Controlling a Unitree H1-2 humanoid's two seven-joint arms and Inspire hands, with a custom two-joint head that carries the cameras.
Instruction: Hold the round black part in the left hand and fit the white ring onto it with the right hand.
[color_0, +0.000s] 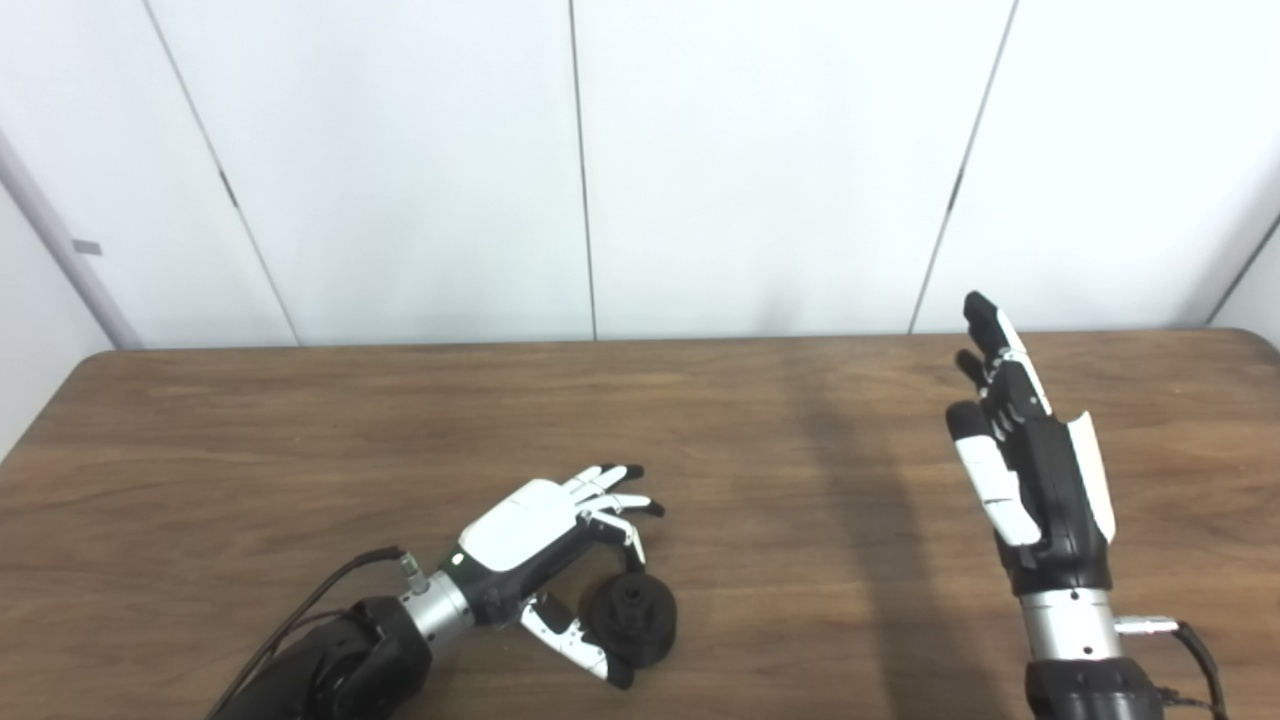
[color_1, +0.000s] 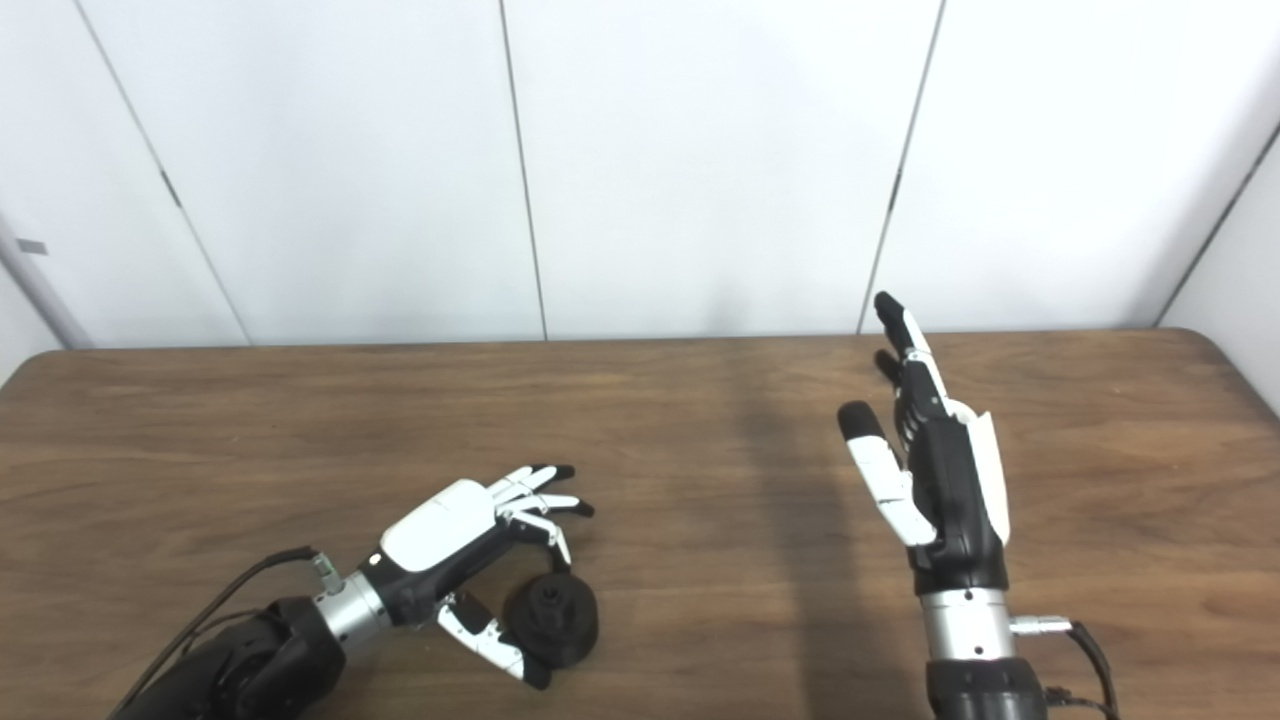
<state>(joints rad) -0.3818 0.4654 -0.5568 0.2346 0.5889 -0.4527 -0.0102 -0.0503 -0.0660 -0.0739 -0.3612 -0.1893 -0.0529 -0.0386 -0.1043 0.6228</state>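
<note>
Now left hand (color_0: 545, 560) cups round black part (color_0: 632, 620); right hand (color_0: 1030, 470) spread, holding nothing.

Brightness: both views are evenly and brightly lit; the white wall panels (color_0: 760, 160) are rendered close to pure white.
Light source: the lamp itself is not seen; soft, diffuse light is suggested by the faint shadow edges.
Shadows: a broad, soft dark band is cast across the wooden table (color_0: 300, 450) to the left of the right hand (color_0: 1035, 480); a small dim shadow is seen beside the left hand (color_0: 545, 555) and the round black part (color_0: 630, 620).
Glare: a mild sheen is seen on the tabletop; no harsh reflections are seen.
Sharpness: slight overall softness is noted; fine detail on the black part is lost.
Distortion: panel seams are splayed outward towards the edges.
</note>
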